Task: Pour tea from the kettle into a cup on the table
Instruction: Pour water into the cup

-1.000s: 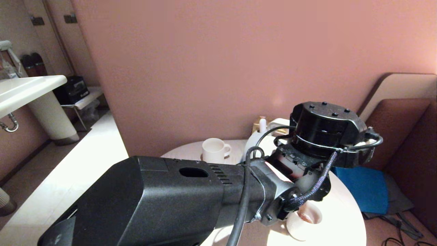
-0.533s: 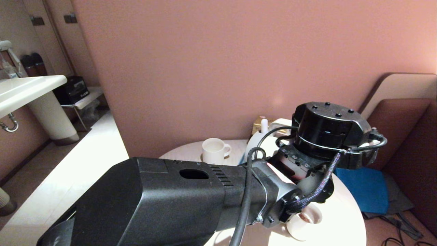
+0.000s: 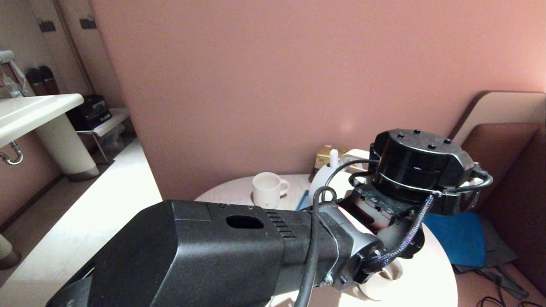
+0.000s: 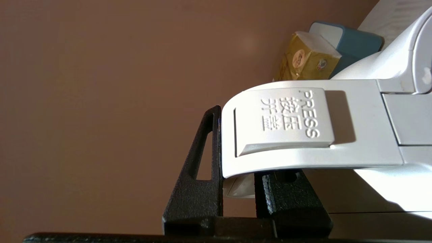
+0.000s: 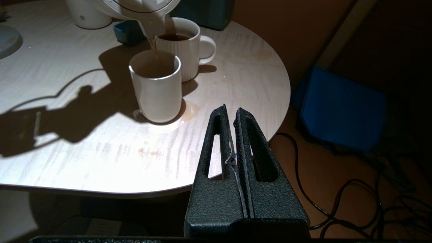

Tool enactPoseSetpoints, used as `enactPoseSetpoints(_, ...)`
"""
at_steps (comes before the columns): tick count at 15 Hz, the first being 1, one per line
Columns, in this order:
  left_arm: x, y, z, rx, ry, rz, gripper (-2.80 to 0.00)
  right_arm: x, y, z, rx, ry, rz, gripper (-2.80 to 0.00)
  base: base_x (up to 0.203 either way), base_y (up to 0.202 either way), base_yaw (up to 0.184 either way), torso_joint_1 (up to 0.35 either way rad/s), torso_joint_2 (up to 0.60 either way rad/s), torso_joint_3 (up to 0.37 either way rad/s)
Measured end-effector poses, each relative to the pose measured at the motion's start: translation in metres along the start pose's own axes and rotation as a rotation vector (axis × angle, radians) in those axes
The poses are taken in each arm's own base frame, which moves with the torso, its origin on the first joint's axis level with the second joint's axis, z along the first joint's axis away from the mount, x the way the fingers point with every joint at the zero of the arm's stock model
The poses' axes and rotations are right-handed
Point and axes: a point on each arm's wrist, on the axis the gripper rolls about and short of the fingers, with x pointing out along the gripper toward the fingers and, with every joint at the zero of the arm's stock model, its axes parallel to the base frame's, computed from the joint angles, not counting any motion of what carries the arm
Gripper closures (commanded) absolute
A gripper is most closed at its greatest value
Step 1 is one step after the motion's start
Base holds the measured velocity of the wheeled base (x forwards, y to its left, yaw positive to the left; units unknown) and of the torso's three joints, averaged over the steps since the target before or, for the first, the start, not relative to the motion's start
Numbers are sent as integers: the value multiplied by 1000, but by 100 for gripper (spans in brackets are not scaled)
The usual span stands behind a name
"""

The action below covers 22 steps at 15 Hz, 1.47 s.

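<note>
The left arm [image 3: 239, 251] reaches forward, its left gripper [image 4: 238, 168] clamped on a handle. The right gripper [image 5: 231, 113] hangs low with fingers pressed together.

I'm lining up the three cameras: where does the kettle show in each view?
Head view: kettle peeks out behind the left arm, mid-right.
Left wrist view: its handle fills the right half, left gripper clamped on it.
Right wrist view: spout at top centre, pouring into the cup.
Shared landmark: the table.
</note>
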Motion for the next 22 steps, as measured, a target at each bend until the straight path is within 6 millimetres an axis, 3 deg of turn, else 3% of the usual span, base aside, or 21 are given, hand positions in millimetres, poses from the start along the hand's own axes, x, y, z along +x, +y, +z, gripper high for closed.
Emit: enactPoseSetpoints(22, 0, -10, -2, -1, 16, 9, 0, 0, 0, 0, 0, 0, 0, 0, 0, 0, 0, 0, 0, 0)
